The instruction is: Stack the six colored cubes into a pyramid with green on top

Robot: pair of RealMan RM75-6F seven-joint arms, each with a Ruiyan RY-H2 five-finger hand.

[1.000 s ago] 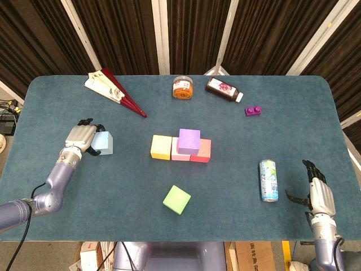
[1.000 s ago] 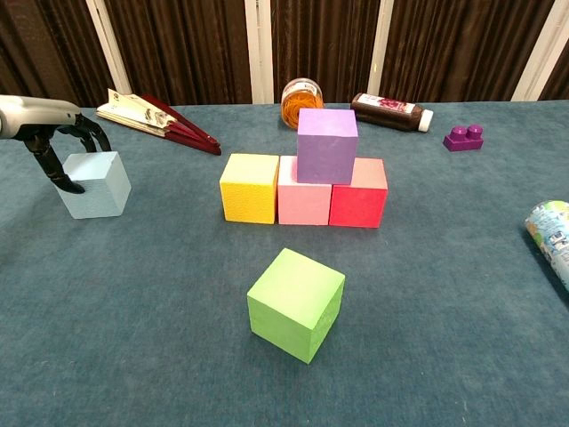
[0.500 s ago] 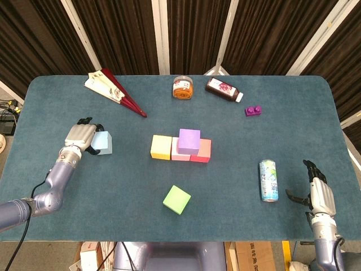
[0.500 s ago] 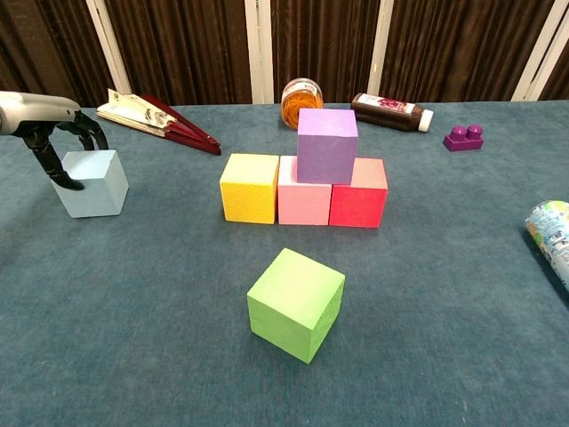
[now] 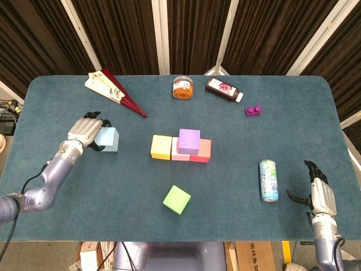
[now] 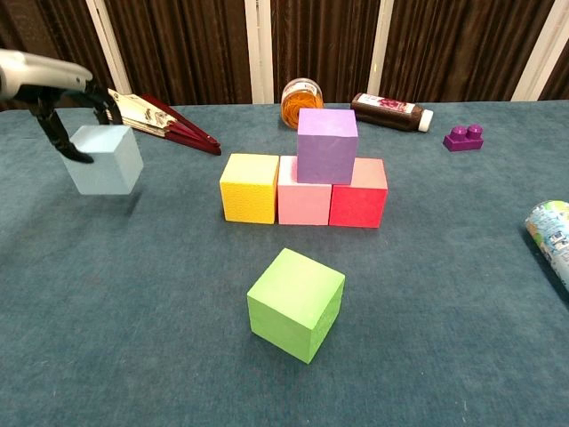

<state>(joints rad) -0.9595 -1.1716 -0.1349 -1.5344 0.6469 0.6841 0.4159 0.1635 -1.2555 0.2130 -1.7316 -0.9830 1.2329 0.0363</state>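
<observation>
Gripping the light blue cube [image 6: 108, 159] clear of the worktop [image 5: 84, 192] near its left edge was the left hand [image 5: 86, 129]; the right hand [image 5: 318, 193] sat open and empty by the near right corner, beside a can [image 5: 268, 180].

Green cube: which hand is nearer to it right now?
Left. The left hand, holding the light blue cube, is up and to the left of the green cube. The right hand sits farther away, beyond the can.

Chest view: drink can [image 6: 553, 237] cut off by right edge; left hand [image 6: 55, 98] partly cut at left edge. Bottle [image 6: 391, 110] label unreadable.
</observation>
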